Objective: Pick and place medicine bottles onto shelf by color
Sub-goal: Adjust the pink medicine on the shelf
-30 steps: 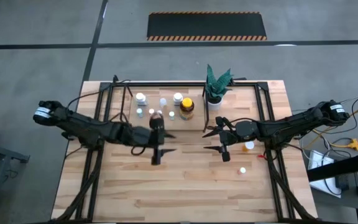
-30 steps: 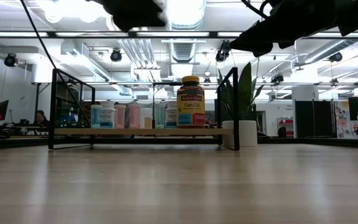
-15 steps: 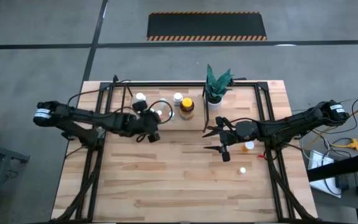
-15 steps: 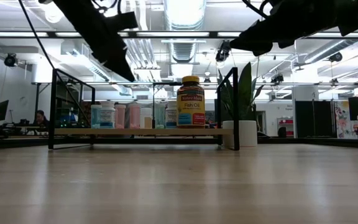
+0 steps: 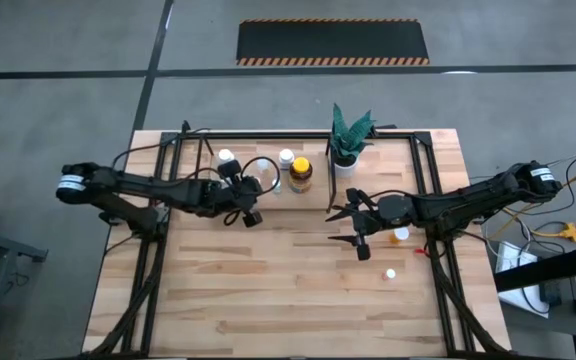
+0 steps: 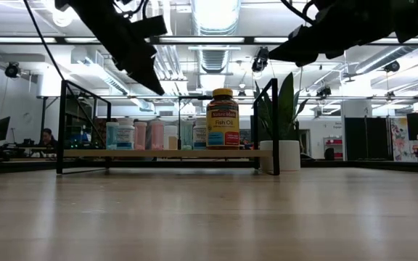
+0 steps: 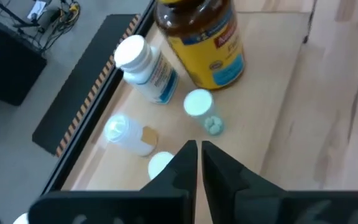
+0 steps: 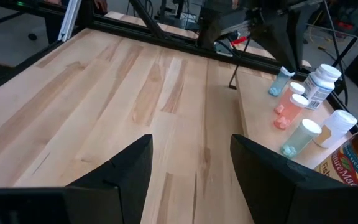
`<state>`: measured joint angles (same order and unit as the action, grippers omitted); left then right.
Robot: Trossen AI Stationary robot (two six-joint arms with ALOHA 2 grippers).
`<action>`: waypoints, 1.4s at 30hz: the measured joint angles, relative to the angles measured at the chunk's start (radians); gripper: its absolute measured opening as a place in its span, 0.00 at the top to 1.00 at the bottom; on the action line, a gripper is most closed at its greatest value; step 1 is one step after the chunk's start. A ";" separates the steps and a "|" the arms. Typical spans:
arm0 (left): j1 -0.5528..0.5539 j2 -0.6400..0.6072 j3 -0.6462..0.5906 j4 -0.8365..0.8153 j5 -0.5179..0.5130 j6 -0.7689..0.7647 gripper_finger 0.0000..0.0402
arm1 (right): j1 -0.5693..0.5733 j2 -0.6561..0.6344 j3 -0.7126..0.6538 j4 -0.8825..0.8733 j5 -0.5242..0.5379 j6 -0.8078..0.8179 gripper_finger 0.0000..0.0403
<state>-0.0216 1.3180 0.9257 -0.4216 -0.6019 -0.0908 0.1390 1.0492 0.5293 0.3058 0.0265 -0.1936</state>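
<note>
Two bottles [image 5: 396, 253] at four o'clock are judged light, rigid, best pinched mid-body; left gripper [image 7: 199, 163] closed empty, right gripper [image 8: 191, 163] half open.

L end effector [image 5: 252, 217] fingers closed, empty; R end effector [image 5: 359, 246] fingers apart

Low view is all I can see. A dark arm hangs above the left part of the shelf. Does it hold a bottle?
Observer: No. The left gripper is shut on nothing; its fingers meet above the small bottles on the shelf.
Operator: And the other arm?
Observer: The right gripper is open and empty, over the table to the right of the shelf.
Operator: Is any bottle off the shelf?
Observer: Yes, a small white-capped bottle stands on the table near the right gripper.
</note>
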 joint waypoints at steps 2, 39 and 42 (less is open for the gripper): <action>0.001 0.010 0.000 0.027 0.001 0.001 0.99 | 0.000 0.000 0.000 -0.001 0.000 0.000 0.48; 0.166 0.037 -0.060 0.061 0.066 0.227 0.99 | 0.000 0.000 0.000 -0.004 0.000 -0.003 0.48; 0.166 0.047 -0.071 0.071 0.076 0.202 0.99 | 0.000 0.000 0.000 -0.004 0.000 -0.006 0.48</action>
<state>0.1444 1.3645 0.8546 -0.3507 -0.5262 0.1116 0.1390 1.0489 0.5293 0.3021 0.0269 -0.2001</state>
